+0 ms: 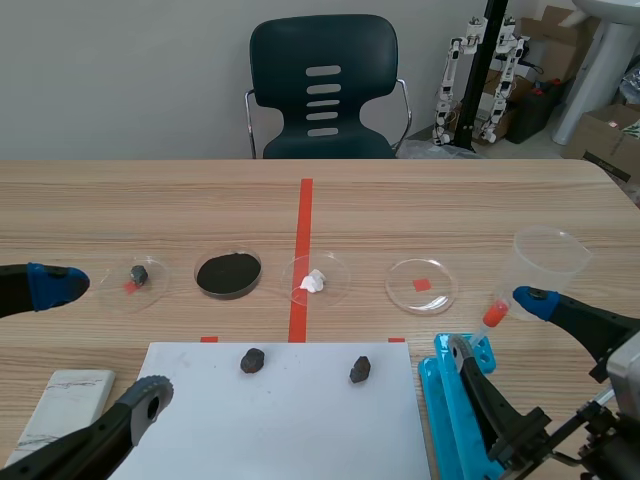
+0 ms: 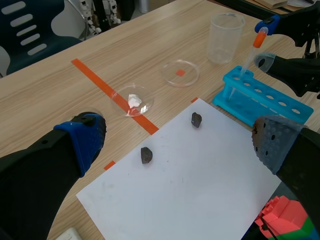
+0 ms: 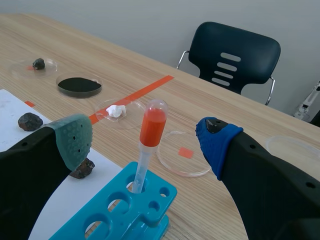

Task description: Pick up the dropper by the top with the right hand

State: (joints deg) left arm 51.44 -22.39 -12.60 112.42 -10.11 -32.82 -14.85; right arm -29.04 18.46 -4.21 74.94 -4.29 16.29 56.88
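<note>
Right claw (image 3: 145, 144) spread, gaps flanking dropper (image 3: 151, 126)

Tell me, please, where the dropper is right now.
The dropper stands in the blue rack at the scene view's right, between the open fingers of the right tool, near the clear beaker.

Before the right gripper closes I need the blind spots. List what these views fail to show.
- Dropper tip: right wrist view, sunk in a rack hole; liquid inside cannot be told.
- Rack: right wrist view, cut off by the edge; scene view, partly behind the right gripper.
- Beaker: right wrist view, only the rim shows, cut off by the right edge.
- Coloured block: left wrist view, cut by the edge; unidentifiable.
</note>
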